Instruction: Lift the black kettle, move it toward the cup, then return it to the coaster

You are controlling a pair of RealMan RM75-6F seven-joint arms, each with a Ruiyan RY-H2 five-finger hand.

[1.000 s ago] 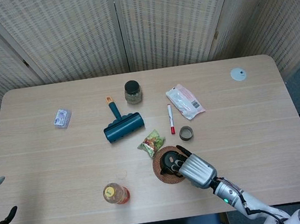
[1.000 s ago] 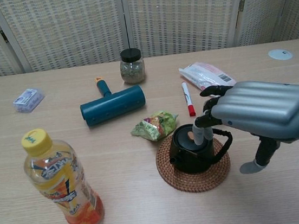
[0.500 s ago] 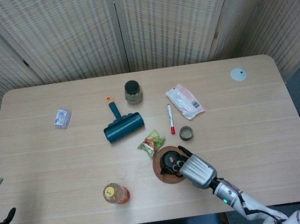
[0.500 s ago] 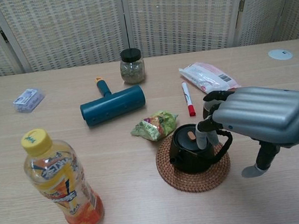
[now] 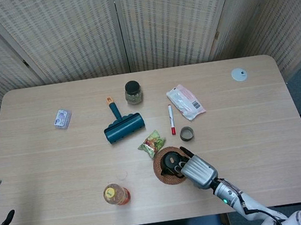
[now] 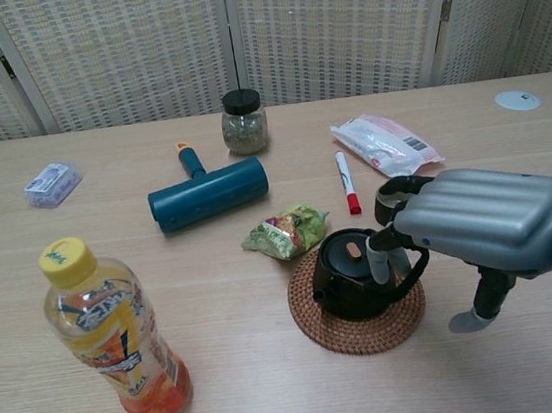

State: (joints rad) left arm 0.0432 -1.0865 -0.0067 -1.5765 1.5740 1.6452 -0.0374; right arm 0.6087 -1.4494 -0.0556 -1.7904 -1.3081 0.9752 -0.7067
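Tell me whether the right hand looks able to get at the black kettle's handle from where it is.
Probably yes. The right hand hangs just over the black kettle on its coaster, fingers already at the handle, and nothing stands between them.

On the tabletop (image 5: 264, 131): one black kettle (image 6: 357, 275), one woven coaster (image 6: 359, 325), one small cup (image 5: 186, 134), one lidded glass jar (image 6: 243, 122), one drink bottle (image 6: 110, 335), one teal lint roller (image 6: 208, 192), one red marker (image 6: 346, 183), one green snack packet (image 6: 285, 232), one pink-and-white pouch (image 6: 385, 145), one small clear packet (image 6: 52, 183), one white disc (image 5: 239, 75)
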